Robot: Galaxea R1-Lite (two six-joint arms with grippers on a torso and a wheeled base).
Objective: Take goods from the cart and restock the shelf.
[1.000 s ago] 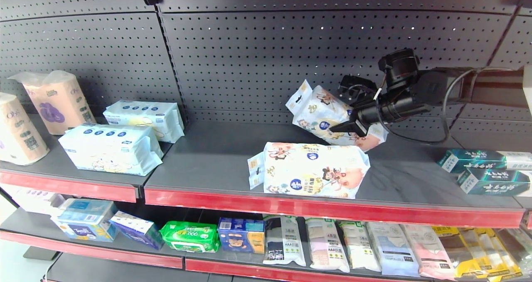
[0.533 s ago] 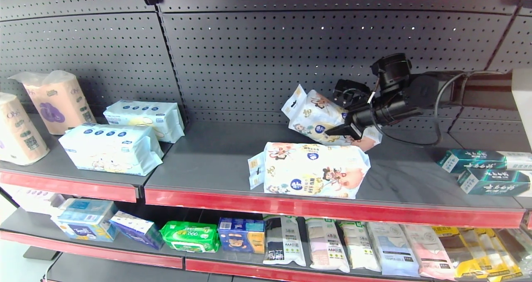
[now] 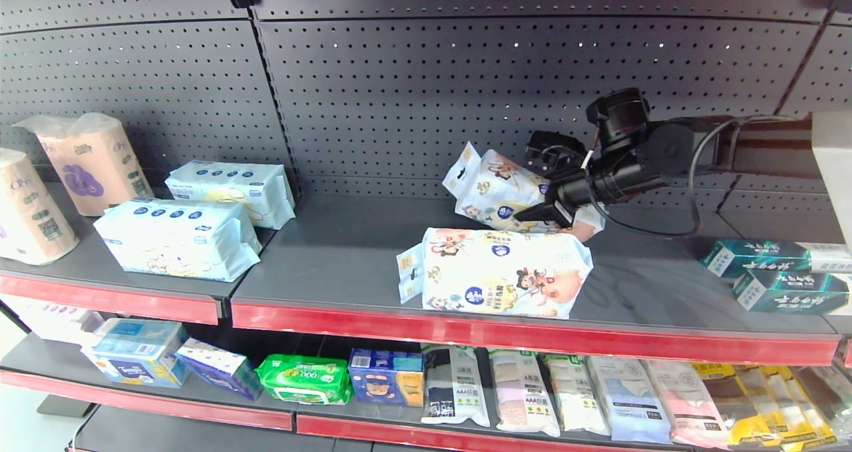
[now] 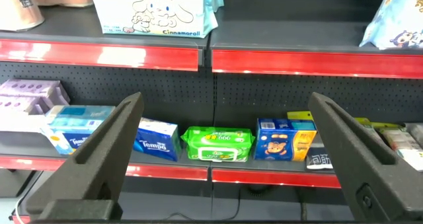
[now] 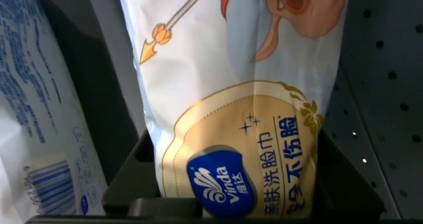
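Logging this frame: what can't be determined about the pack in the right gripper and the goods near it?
1. Head view: whether the held pack touches the shelf board; the flat pack in front and the right gripper cover its lower edge.
2. Right wrist view: how the jaws meet the held pack; the pack itself covers them.
3. Head view: the toothpaste boxes' full length; the right edge cuts them.

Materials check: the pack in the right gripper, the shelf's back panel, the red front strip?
Held pack: soft plastic film, glossy and printed; it creases and catches glare.
Back panel: likely painted metal, matte dark grey, with regular punched holes.
Red front strip: glossy; plastic or painted metal, cannot tell which.
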